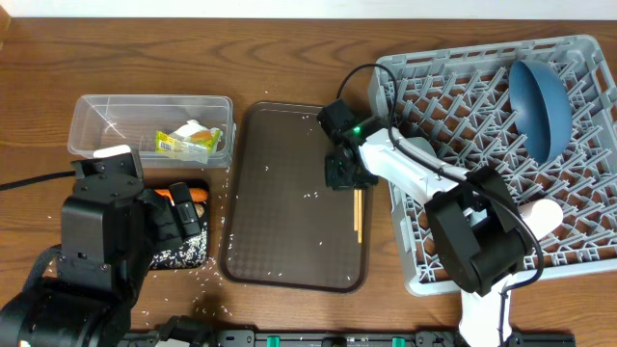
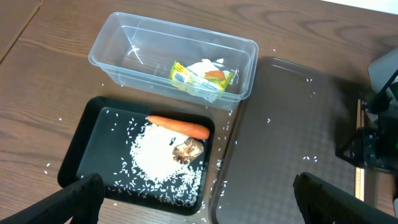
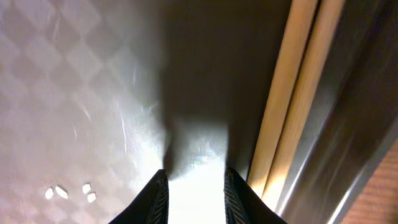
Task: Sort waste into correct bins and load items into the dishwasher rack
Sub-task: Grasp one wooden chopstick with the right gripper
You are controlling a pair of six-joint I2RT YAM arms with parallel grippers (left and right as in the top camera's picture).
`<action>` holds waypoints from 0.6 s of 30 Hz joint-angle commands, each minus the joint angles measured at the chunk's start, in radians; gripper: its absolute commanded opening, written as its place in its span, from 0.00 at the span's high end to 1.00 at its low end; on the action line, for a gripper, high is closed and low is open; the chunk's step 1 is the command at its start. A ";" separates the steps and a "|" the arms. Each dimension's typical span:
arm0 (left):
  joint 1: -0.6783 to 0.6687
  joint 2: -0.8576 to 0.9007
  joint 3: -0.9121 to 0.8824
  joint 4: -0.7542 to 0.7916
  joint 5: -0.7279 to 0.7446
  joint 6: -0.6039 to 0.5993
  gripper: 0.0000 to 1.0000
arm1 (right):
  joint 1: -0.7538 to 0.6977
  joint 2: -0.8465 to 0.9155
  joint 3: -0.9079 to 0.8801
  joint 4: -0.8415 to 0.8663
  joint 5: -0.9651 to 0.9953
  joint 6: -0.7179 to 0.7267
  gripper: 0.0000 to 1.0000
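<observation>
The chopsticks point(image 1: 357, 217) lie along the right rim of the brown serving tray point(image 1: 280, 193). My right gripper point(image 1: 347, 178) is low over the tray at their far end. In the right wrist view the chopsticks point(image 3: 298, 93) run just outside the right finger. The gripper point(image 3: 196, 177) stands narrowly open with only tray surface between its fingers. The clear tub point(image 2: 124, 68) holds the wrapper point(image 2: 199, 76) and tissue point(image 2: 208, 65). The black tray point(image 2: 93, 134) holds the carrot point(image 2: 179, 126), brown lump point(image 2: 188, 149) and rice point(image 2: 155, 155). My left gripper point(image 2: 199, 205) hangs wide open above its near edge.
The grey rack point(image 1: 453, 96) fills the right side, with the blue plate point(image 1: 538, 106) standing in it and a white cup point(image 1: 542, 214) lower down. Rice grains are scattered over the serving tray point(image 2: 280, 124) and on the wood beside the black tray.
</observation>
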 commanded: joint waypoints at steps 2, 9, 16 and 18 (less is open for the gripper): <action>0.005 0.001 0.008 -0.003 -0.011 -0.005 0.02 | -0.003 -0.049 0.044 -0.009 -0.021 -0.045 0.74; 0.005 0.001 0.008 -0.003 -0.012 -0.005 0.02 | -0.013 -0.055 0.043 -0.028 0.077 0.006 0.72; 0.005 0.001 0.008 -0.003 -0.011 -0.005 0.02 | -0.012 -0.016 0.038 -0.029 0.108 0.052 0.71; 0.005 0.001 0.008 -0.003 -0.011 -0.005 0.02 | -0.012 0.000 0.037 -0.034 0.111 0.067 0.71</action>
